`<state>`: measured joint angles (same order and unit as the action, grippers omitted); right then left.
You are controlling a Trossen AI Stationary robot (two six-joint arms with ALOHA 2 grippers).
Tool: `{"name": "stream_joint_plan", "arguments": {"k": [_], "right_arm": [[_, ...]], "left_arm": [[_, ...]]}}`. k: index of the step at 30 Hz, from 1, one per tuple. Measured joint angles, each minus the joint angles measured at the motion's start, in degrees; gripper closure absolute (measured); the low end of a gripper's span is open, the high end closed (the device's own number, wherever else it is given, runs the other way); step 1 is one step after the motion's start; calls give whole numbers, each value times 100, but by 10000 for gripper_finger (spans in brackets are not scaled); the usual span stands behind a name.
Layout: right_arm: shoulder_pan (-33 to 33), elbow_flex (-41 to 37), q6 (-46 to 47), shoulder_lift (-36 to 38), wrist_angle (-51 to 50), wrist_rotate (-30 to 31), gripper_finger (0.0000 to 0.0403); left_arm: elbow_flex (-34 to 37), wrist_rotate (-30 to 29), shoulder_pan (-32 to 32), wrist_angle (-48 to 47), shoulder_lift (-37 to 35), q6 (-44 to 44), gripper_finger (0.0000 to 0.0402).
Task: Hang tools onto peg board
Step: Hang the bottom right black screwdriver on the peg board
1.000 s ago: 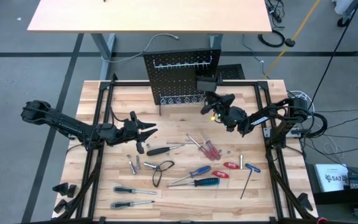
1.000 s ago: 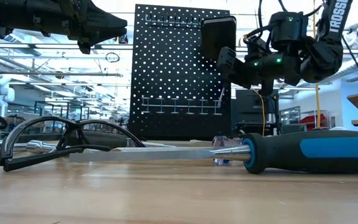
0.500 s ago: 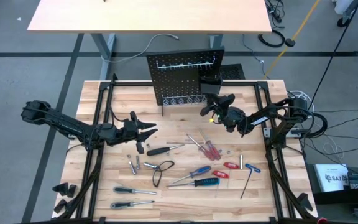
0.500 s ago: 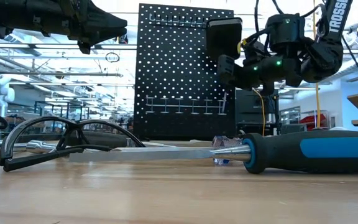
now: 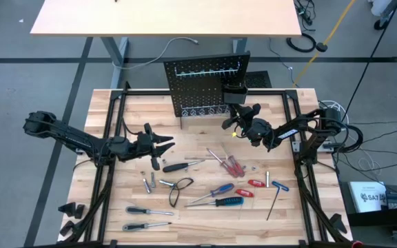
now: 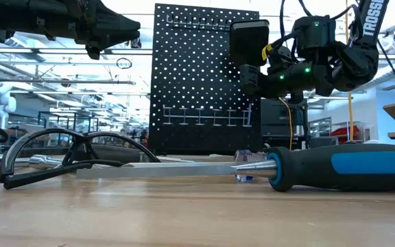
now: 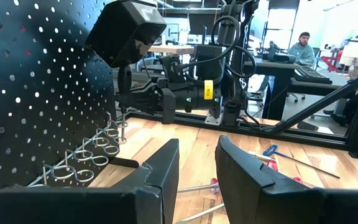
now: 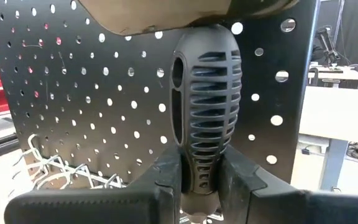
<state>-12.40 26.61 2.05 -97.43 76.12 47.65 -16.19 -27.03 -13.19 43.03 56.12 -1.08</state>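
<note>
Up at the far edge of the table stands the peg board (image 5: 207, 86), upright on its feet, and right in front of its lower row of ring hooks (image 7: 98, 152) hovers the right gripper (image 5: 236, 125) — fingers clamped on a black ribbed screwdriver handle (image 8: 202, 124). From the right wrist view that handle sits squarely between the two fingers, upright in front of the perforated panel. The small black bin (image 6: 249, 39) is mounted on the board's right side, just above the gripper.

Over on the left, the left gripper (image 5: 163, 145) hangs above the tabletop well apart from the board, its fingers (image 7: 157, 171) parted with a narrow gap and nothing between them.

Scattered across the table (image 5: 136, 110) — the rest of the tools: a blue-handled screwdriver (image 5: 228, 202), red-handled ones (image 5: 233, 165), a black-handled driver (image 5: 175, 167), a pair of black-framed glasses, a thin hex key (image 5: 273, 200), and two drivers near the front edge (image 5: 143, 211). None of these sits on the board.
</note>
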Motion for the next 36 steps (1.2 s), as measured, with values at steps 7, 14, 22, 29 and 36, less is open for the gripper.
{"name": "stream_joint_plan", "arguments": {"k": [7,14,22,29,36], "right_arm": [[0,0,69,0,-185,-1,329],[-2,-7,159,-2,-391,40,262],[-2,-7,174,-2,-665,16,250],[0,-4,172,-2,-871,-21,248],[11,-4,142,-2,-987,-252,248]], "left_arm": [[0,0,0,-1,0,0,295],[0,0,0,-2,0,0,295],[0,0,0,-2,0,0,295],[0,1,0,-2,0,0,295],[0,0,0,-4,0,0,295]]}}
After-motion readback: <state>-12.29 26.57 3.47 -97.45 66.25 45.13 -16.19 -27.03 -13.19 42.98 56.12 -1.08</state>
